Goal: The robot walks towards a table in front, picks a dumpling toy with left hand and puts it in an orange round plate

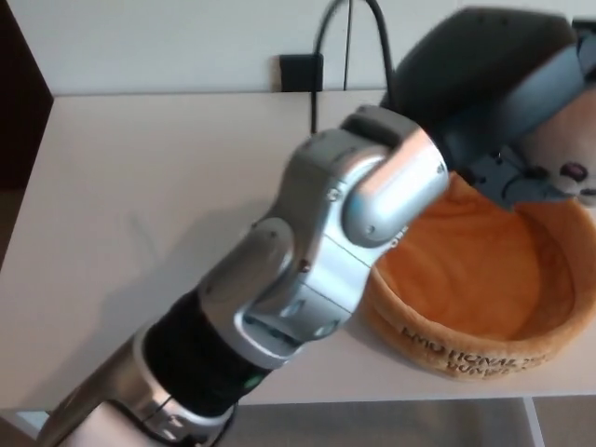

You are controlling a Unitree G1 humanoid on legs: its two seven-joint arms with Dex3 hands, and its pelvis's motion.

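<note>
A smooth pale table runs back to a white wall, where a small black square sits at its far edge. The left arm's silver jointed casing crosses toward the right. Near the front right corner lies the soft, round orange plate. Above it the black left hand is clamped around the peach plush dumpling toy, held above the plate's far right rim.
</note>
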